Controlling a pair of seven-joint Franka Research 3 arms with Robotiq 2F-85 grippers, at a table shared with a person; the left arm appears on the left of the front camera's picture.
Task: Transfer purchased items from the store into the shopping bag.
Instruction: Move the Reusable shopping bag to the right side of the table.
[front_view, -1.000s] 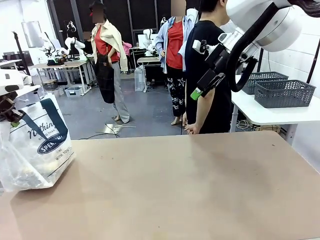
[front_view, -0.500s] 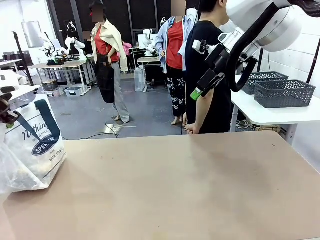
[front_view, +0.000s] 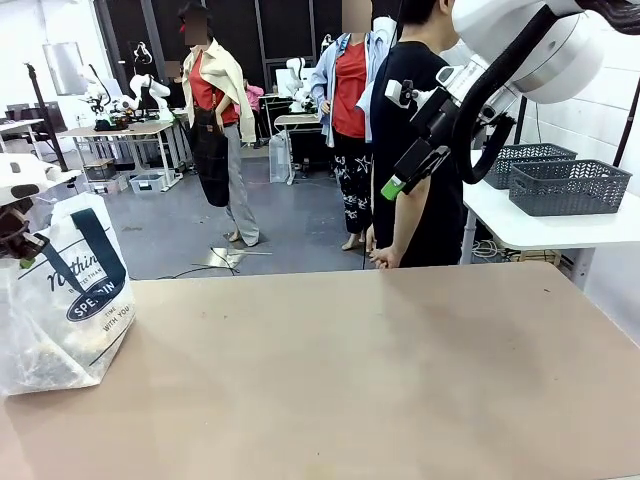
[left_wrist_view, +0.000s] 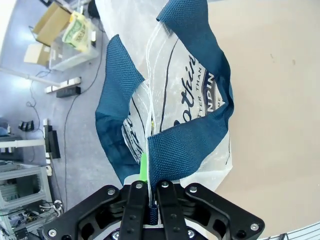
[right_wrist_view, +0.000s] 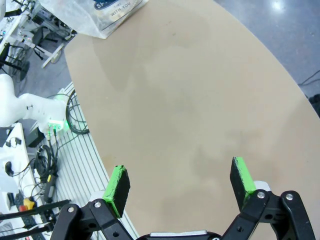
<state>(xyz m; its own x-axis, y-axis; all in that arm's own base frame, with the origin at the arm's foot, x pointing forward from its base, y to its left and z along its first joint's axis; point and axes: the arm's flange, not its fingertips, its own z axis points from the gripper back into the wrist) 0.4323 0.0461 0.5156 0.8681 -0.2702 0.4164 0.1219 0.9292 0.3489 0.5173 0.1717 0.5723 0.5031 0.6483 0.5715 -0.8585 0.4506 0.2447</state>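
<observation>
At the far left edge of the front view the shopping bag sits upright on the table, its long axis running bottom to top, and the left gripper is at its upper left side, clamped tight on a navy strap handle. In the left wrist view the strap and a fold of clear plastic run up from between the pinched fingers, so the bag hangs straight away from that gripper along its own finger line. The right gripper is high in the upper right of the front view, well apart from the bag, with its jaws spread wide and nothing between them; its wrist view looks down on bare tabletop, the bag only at the upper left corner. The left arm is plainly the nearer one. Against the earlier frames the bag has slid further toward the left edge of the picture and stands about as tall as before, while the right arm has not moved.
</observation>
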